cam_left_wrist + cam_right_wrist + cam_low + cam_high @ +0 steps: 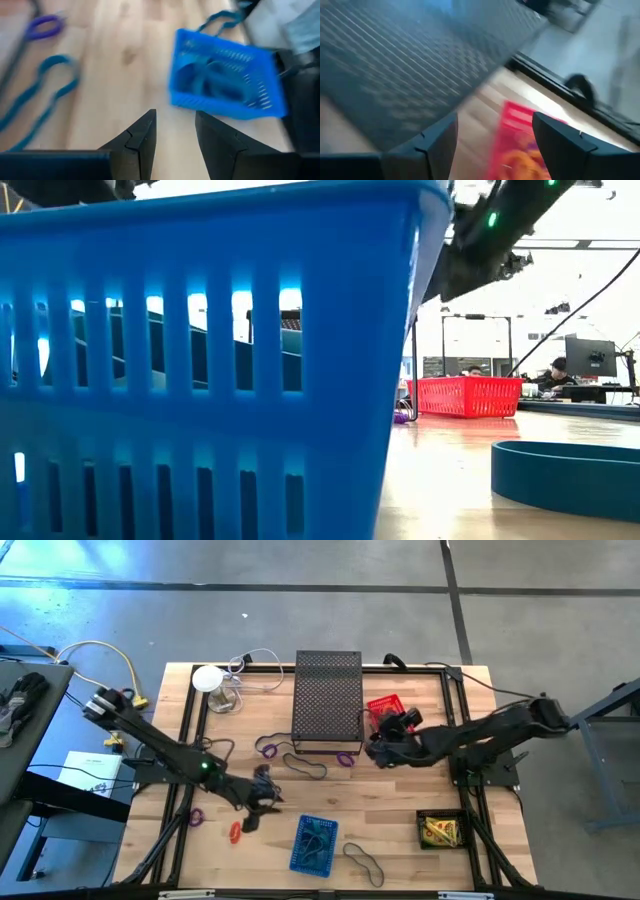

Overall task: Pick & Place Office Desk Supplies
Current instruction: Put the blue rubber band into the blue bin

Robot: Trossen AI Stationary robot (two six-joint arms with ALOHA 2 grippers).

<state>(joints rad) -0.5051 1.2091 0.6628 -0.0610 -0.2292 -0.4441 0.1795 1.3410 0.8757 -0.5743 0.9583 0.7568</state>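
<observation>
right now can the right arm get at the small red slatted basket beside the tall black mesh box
Probably yes. The right gripper hangs with open jaws next to the small red slatted basket, just right of the tall black mesh box. The right wrist view shows the red basket between its fingers, nothing across the way.

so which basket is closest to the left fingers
The blue basket, just right of the left fingers; the red basket sits far across, by the mesh box.

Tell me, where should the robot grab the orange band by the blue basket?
Probably across one strand of the orange band, coming straight down from above. It looks like a thin loop lying flat on bare table, clear of the blue basket, so there's no side to grab.
</observation>
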